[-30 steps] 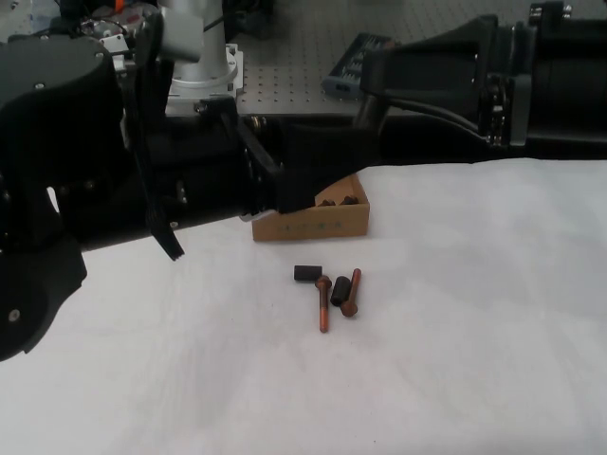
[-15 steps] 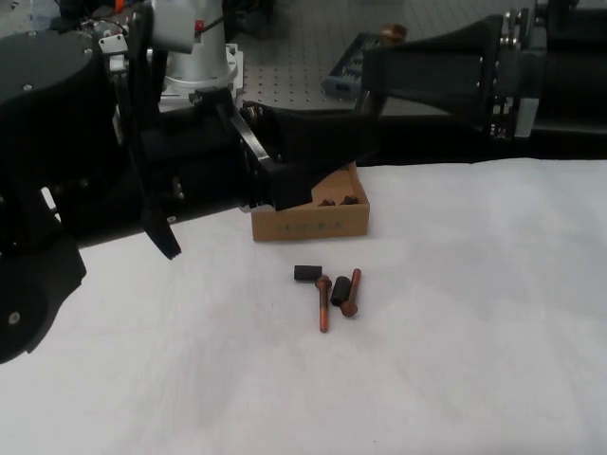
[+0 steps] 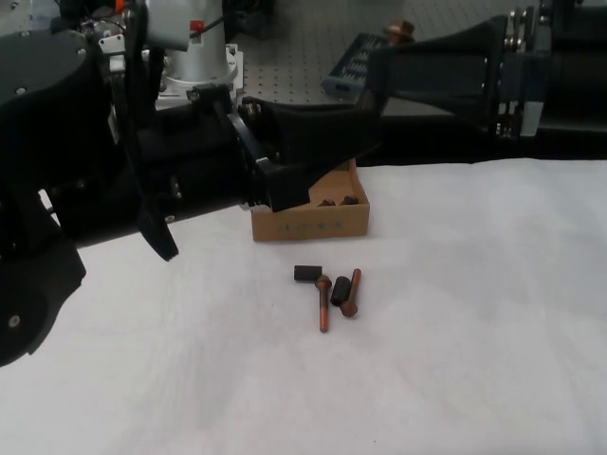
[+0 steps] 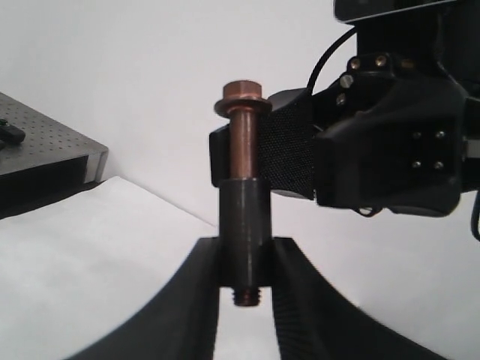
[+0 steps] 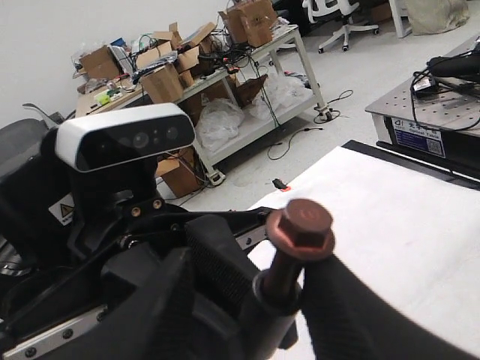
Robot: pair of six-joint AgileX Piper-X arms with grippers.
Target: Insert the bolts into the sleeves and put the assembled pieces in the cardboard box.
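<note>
The left end effector (image 4: 241,262) is clenched on a black sleeve (image 4: 241,225), held aloft with a copper bolt (image 4: 242,127) partly through it. The right end effector (image 4: 289,154) sits just behind the bolt; I cannot tell whether it grips. Insertion seems nearly finished. Next, seat the head, then carry the piece to the cardboard box (image 3: 313,226) near the bench's (image 3: 474,360) far edge.
</note>
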